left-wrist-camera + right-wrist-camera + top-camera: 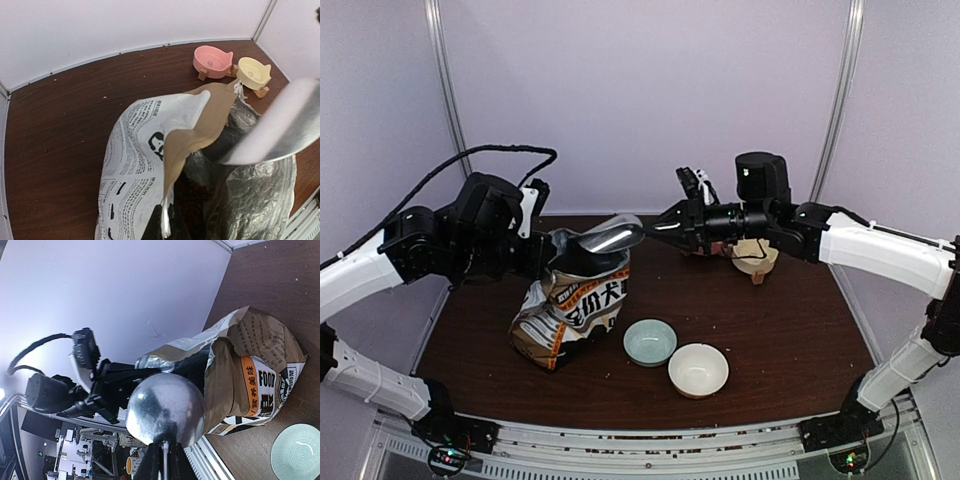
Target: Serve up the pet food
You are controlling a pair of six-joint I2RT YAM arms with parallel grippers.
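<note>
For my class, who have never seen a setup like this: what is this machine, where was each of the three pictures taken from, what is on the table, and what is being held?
These are two robot arms bolted at a brown table's near edge. One picture comes from a fixed camera above and behind them; the other two come from cameras on each wrist.

On the table stand an opened paper dog-food bag, a pale green bowl, a cream bowl, and, at the back, pink and yellow pet dishes.

The left gripper is shut on the bag's rim, holding it open. The right gripper is shut on a metal scoop poised over the bag's mouth. Dark kibble is dimly visible inside.
</note>
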